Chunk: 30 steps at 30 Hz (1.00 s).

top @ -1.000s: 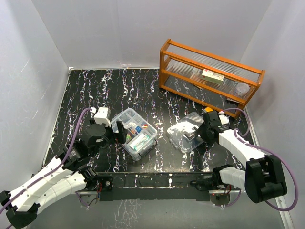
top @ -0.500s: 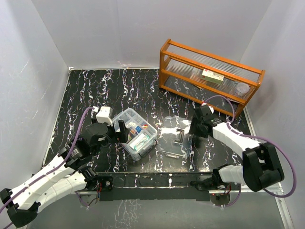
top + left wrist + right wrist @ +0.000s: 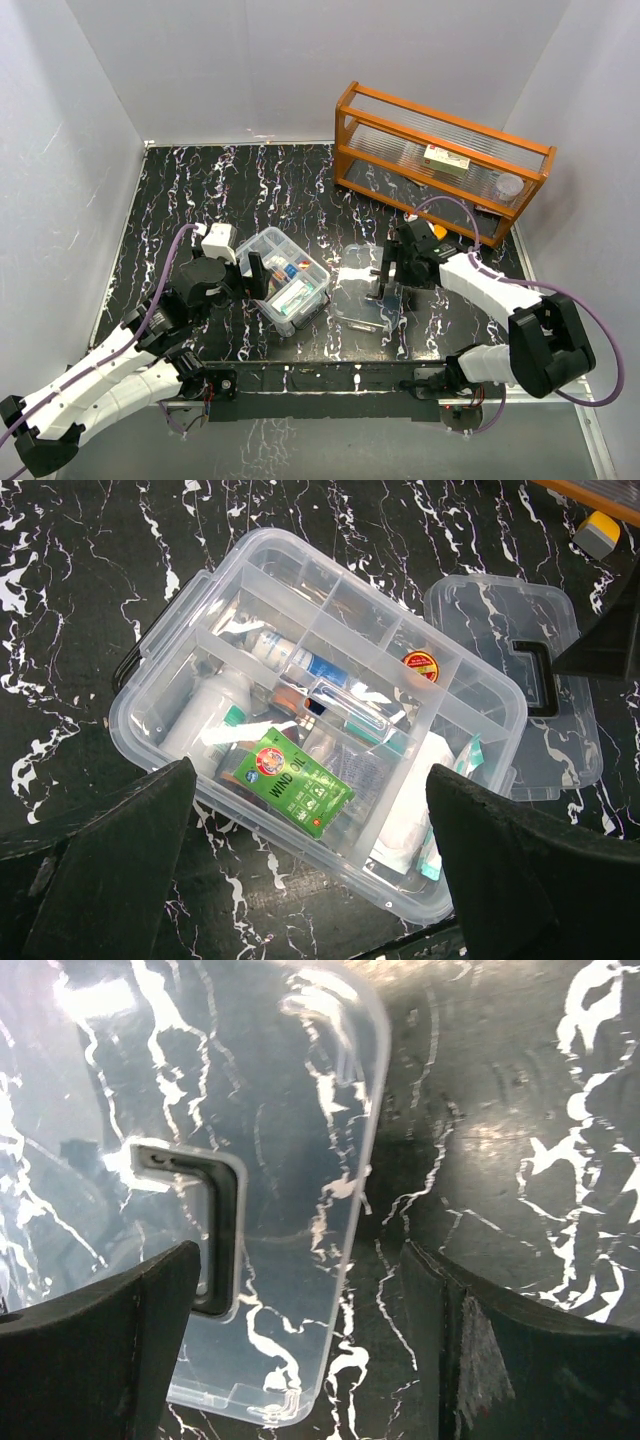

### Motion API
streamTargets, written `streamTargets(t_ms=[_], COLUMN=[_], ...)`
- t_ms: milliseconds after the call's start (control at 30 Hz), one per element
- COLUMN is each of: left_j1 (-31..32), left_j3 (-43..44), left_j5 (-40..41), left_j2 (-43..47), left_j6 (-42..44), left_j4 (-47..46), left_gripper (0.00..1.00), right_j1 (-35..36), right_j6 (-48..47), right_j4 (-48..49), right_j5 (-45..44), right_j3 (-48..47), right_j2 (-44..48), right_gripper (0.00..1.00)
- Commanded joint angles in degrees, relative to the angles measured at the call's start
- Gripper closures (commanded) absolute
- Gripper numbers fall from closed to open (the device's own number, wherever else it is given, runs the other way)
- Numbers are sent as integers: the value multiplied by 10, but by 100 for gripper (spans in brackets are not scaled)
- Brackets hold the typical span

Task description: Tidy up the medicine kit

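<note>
At three o'clock of the medicine kit box (image 3: 283,280), its lid (image 3: 356,300) lies flat on the table (image 3: 200,190). The rack (image 3: 400,140) stands behind the lid, toward one o'clock.

We see the clear medicine kit box (image 3: 170,735) standing open on the black marbled table (image 3: 200,190), its divided tray (image 3: 300,640) holding tubes and a green packet (image 3: 292,782), while its clear lid (image 3: 362,300) with the dark handle (image 3: 218,1230) lies flat just beside it on the right.
</note>
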<state>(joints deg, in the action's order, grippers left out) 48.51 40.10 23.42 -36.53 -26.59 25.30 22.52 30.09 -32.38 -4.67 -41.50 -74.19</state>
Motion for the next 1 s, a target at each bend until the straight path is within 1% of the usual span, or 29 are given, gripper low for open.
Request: streamTargets(t_ms=[0, 100, 267, 400, 467, 567, 633, 700, 733, 800, 967], left_j1=[1, 1, 2, 2, 1, 1, 2, 1, 1, 1, 1], left_j3=[19, 21, 26, 28, 30, 40, 49, 57, 60, 64, 82], left_j5=[2, 0, -10, -64, -90, -115, -114, -99, -97, -106, -140], left_j2=[0, -4, -5, -8, -12, -22, -33, -43, -47, -57, -103], left_j6=[7, 7, 10, 29, 35, 38, 36, 28, 29, 32, 15], left_j4=[-10, -10, -15, -41, -52, -61, -60, -57, -59, -66, -72], left_gripper=[1, 1, 1, 1, 1, 1, 1, 1, 1, 1, 1], right_j1=[23, 24, 27, 29, 30, 32, 32, 32, 32, 32, 26], right_j6=[26, 40, 36, 30, 31, 35, 37, 38, 38, 40, 48], right_j4=[18, 29, 43, 47, 44, 39, 38, 36, 37, 43, 50], right_j5=[-1, -6, -3, 9, -2, -18, -26, -22, -14, 5, 19], right_j3=[-15, -7, -4, -14, -19, -21, -19, -19, -18, -17, -13], right_j2=[2, -9, -36, -59, -67, -78, -88, -97, -99, -97, -62], right_gripper=[20, 21, 24, 25, 27, 31, 35, 40, 45, 51, 54])
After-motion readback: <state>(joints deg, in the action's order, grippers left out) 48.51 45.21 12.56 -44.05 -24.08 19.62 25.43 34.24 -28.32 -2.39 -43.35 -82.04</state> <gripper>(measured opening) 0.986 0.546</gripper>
